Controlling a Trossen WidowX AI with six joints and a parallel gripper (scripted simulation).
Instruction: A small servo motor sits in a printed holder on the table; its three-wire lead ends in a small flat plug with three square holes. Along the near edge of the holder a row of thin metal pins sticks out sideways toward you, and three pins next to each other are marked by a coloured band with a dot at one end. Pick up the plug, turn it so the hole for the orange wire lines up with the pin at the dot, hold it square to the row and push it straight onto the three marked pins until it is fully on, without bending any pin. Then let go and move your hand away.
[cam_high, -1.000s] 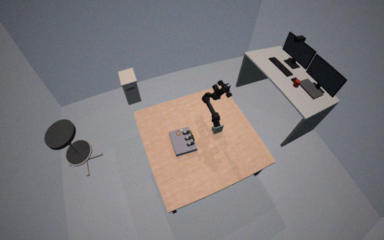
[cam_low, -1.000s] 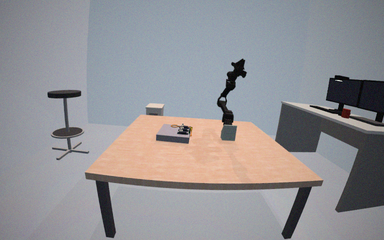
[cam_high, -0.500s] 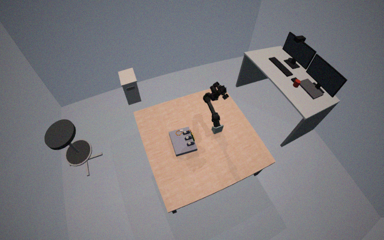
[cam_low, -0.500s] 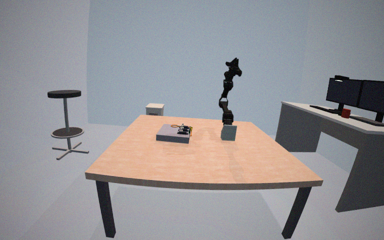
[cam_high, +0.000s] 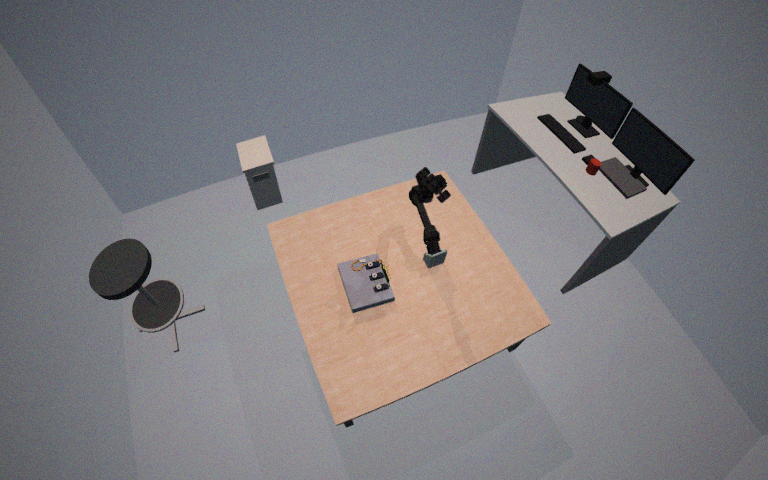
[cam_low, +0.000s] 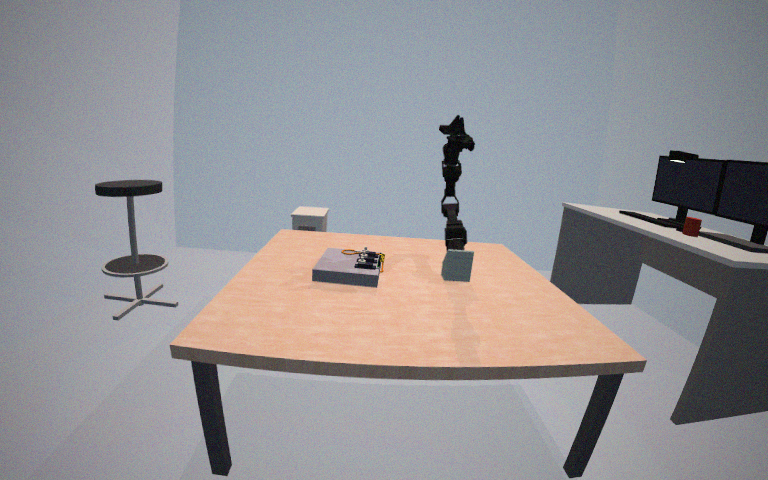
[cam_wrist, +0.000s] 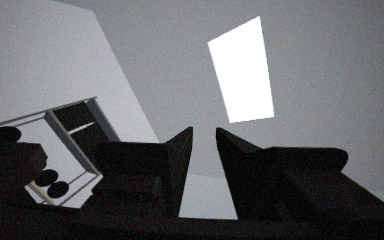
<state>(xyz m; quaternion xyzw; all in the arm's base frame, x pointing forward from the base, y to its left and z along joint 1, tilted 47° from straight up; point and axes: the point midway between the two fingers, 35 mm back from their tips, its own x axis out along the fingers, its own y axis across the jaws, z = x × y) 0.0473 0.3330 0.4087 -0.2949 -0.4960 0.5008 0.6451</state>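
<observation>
Rising above the table (cam_high: 453, 316) (cam_low: 396, 322)

Well below the hand, we see the grey holder (cam_high: 356, 283) (cam_low: 339, 269), servos aboard. Our gripper (cam_high: 433, 183) (cam_low: 452, 124) (cam_wrist: 204, 131) stands partly open, empty. Down on the holder lies an orange lead (cam_high: 351, 266) (cam_low: 343, 251); its plug is too small for us to distinguish.

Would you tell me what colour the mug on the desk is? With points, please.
The mug (cam_high: 593, 166) (cam_low: 691, 226) is red; the exterior view shows it best.

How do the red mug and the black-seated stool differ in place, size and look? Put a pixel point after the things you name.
The red mug (cam_high: 592, 166) (cam_low: 691, 226) stands on the white desk; the stool (cam_high: 120, 268) (cam_low: 129, 187) stands on the floor. The mug is small, the stool far larger. The mug is red, the stool's seat black. Both stand upright.
</observation>
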